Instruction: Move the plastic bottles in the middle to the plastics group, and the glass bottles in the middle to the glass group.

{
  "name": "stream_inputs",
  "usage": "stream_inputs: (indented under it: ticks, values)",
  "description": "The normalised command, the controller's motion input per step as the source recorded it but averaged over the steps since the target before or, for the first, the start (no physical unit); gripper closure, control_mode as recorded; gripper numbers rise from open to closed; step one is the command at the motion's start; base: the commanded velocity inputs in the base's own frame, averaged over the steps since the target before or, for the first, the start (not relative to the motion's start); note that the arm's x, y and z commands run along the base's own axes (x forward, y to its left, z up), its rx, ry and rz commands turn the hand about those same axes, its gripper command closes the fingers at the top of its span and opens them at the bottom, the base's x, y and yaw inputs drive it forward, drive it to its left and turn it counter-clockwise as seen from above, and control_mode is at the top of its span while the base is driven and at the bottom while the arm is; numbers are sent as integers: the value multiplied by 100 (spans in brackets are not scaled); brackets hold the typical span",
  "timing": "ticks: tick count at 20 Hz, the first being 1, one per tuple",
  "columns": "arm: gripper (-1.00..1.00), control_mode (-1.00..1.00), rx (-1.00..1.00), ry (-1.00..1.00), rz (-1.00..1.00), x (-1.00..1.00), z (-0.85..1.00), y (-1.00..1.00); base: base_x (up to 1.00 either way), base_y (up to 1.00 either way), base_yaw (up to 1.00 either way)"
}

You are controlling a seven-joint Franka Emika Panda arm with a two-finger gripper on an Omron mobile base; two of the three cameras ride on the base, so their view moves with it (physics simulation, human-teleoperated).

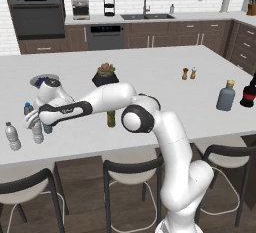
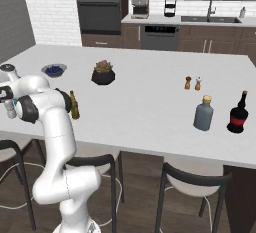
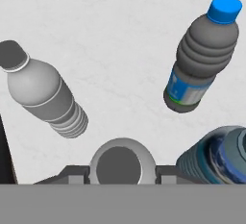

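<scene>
The whitish bottle (image 3: 122, 166) sits directly under the gripper (image 3: 122, 176) in the hand view, seen cap-on from above, its round top between the two dark finger tips, which touch it on either side; so the gripper appears closed on this bottle, long axis upright and in line with the hand; whether its base already rests on the island counter (image 1: 150, 72) cannot be told. It is at the near left end of the counter, inside the plastics group: just beside it in the hand view the translucent blue bottle (image 3: 218, 153) stands at lower right, the clear bottle with a blue label band (image 3: 202, 57) and blue cap further off at upper right, and a pale bottle (image 3: 45, 95) at left; in the left base view the pale bottle (image 1: 13, 136) stands nearest the left edge. By my judgement this is the set-down of a plastic bottle, and the coming move turns on a straight lift off the cap so the close neighbours are not knocked. The amber-brown bottle (image 1: 111, 118) waits upright in the middle, to the right of the gripper, half hidden behind the arm in the left base view; far to the right stand the squat grey-blue bottle (image 1: 226, 96) and the dark bottle with a red label (image 1: 248, 93); a potted plant (image 1: 105, 75) lies beyond.
</scene>
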Motion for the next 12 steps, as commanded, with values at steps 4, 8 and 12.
stream_inputs:
  ticks: [4,8,12]
  values:
    - [-100,-100,0,0,0,0,0,0,0,0,0]
    - [-100,-100,0,0,0,0,0,0,0,0,0]
    - [-100,-100,0,0,0,-1,0,0,0,0,0]
